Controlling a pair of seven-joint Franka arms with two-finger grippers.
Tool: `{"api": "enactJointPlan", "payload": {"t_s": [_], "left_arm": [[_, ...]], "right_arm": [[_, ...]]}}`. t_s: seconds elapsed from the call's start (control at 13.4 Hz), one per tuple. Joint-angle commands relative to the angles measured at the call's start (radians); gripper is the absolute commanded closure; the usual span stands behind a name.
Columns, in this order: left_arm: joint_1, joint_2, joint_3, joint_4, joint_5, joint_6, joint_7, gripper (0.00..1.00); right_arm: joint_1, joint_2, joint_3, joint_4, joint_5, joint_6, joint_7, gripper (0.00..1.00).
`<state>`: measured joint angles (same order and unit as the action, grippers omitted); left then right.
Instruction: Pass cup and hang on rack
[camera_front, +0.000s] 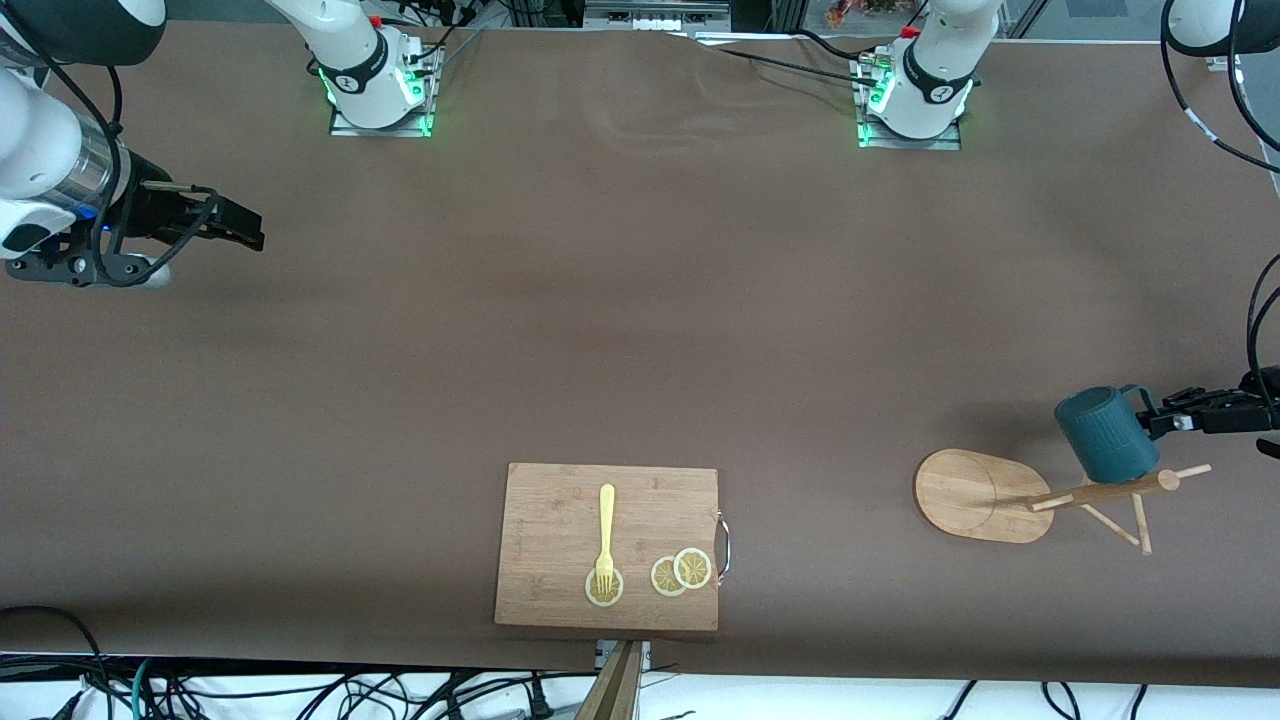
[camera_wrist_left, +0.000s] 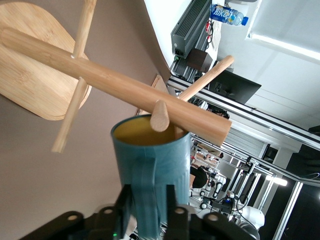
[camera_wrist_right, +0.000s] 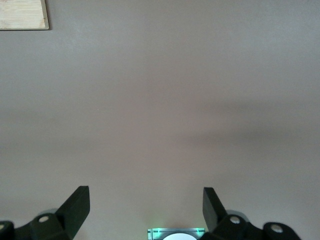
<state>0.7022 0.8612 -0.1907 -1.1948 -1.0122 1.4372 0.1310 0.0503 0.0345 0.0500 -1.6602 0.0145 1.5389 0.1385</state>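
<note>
The desk is carrying one cup, one rack, one cutting board, one fork and three lemon slices. Two claws are showing, the left claw and the right claw.

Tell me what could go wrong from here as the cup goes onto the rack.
The left gripper holds the cup by its handle alone, so it could twist or slip. The cup's rim sits right against a peg and the post of the rack; a push might tip the rack or miss the peg. The right gripper waits, jaws open.
</note>
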Motion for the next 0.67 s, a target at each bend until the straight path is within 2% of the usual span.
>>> {"api": "enactJointPlan", "payload": {"t_s": [0.0,0.3,0.37,0.6], "left_arm": [[0.000,0.019,-0.003,0.054,0.010,-0.021,-0.013,0.00],[-0.006,0.001,-0.018,0.107,0.237,-0.167,-0.008,0.00],[-0.027,-0.032,-0.021,0.109,0.339,-0.181,-0.007,0.00],[-0.194,-0.189,-0.021,0.106,0.649,-0.181,-0.007,0.00]], "right_arm": [[-0.018,-0.005,0.018,0.008,-0.008,-0.003,-0.016,0.00],[-0.020,-0.005,0.018,0.008,-0.008,-0.003,-0.016,0.00],[-0.018,-0.005,0.018,0.007,-0.008,-0.003,-0.016,0.00],[-0.018,-0.005,0.018,0.008,-0.008,-0.003,-0.016,0.00]]}}
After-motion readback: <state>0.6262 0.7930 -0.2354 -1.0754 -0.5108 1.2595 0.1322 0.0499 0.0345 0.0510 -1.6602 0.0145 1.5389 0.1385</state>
